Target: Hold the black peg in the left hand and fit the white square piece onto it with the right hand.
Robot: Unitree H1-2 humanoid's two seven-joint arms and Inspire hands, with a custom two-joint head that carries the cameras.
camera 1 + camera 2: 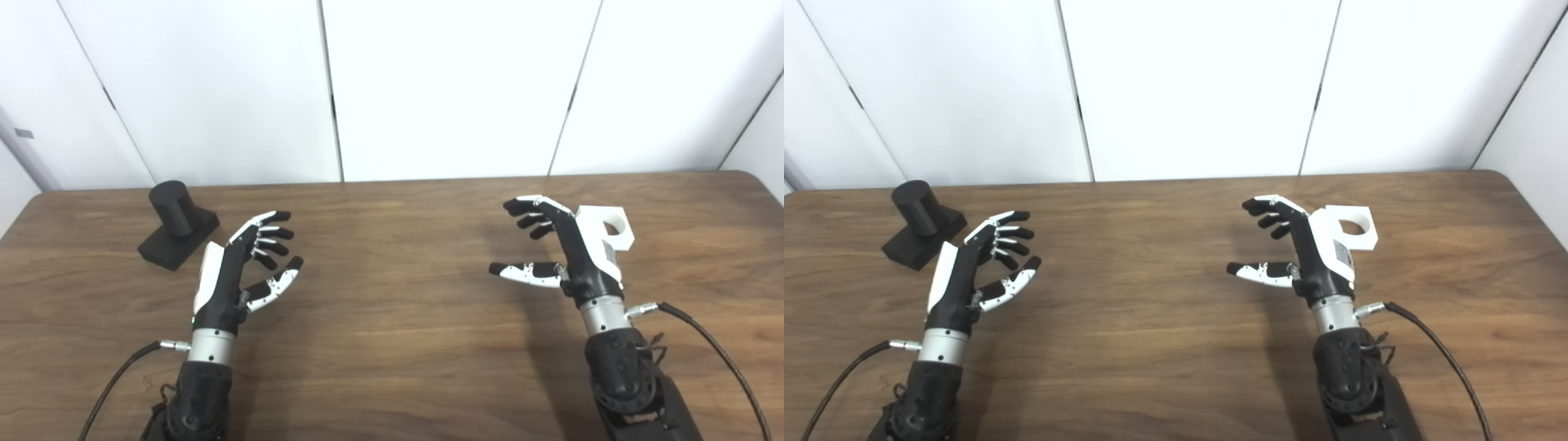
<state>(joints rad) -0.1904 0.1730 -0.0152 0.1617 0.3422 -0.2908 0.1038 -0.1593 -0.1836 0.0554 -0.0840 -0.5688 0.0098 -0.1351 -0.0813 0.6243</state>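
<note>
You're looking at the black peg [177, 223] standing upright on its flat base, up and to the left of the left robot hand [236, 269], near it but not touching. That left robot hand is hovering over the worktop [392, 343] with fingers [272, 233] spread wide, holding nothing. Moving right, the right robot hand [560, 251] is also hanging wide and empty, thumb sticking out to the left. The white square piece [1356, 226] is sitting on the worktop just behind and to the right of the right robot hand, its round hole facing up, partly hidden by the hand's back.
</note>
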